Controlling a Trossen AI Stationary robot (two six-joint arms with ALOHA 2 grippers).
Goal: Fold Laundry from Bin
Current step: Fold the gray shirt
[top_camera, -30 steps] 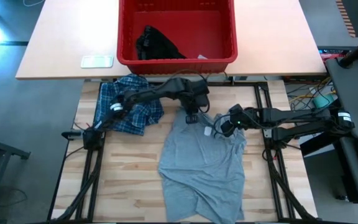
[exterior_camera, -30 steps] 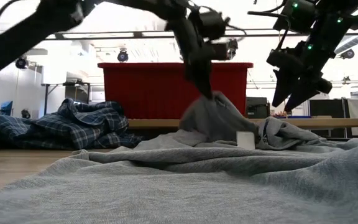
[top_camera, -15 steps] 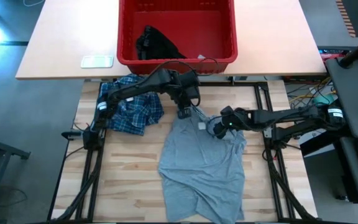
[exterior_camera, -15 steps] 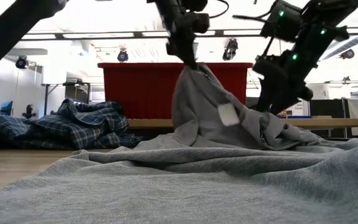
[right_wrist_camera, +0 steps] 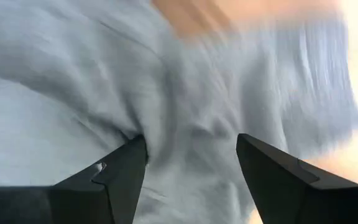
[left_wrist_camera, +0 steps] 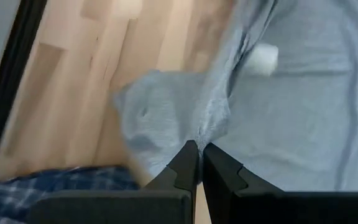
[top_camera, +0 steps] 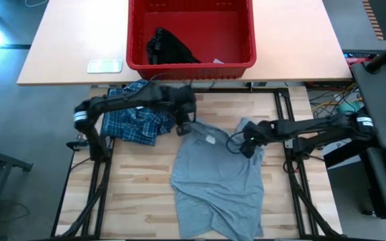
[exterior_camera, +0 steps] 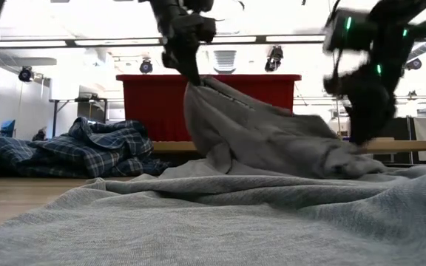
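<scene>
Now left gripper (top_camera: 183, 127) fingers pinch the grey T-shirt (top_camera: 220, 177) edge aloft; right gripper (top_camera: 248, 142) fingers spread.

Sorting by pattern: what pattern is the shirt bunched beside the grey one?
Blue-and-white plaid shirt; the high view shows it best.

Bright overhead lights, blurred wrist views

A lab or studio: ceiling spotlights (exterior_camera: 146, 66), strip lighting, light stands (exterior_camera: 55, 117) and cables (top_camera: 327, 102) beyond the table.
</scene>
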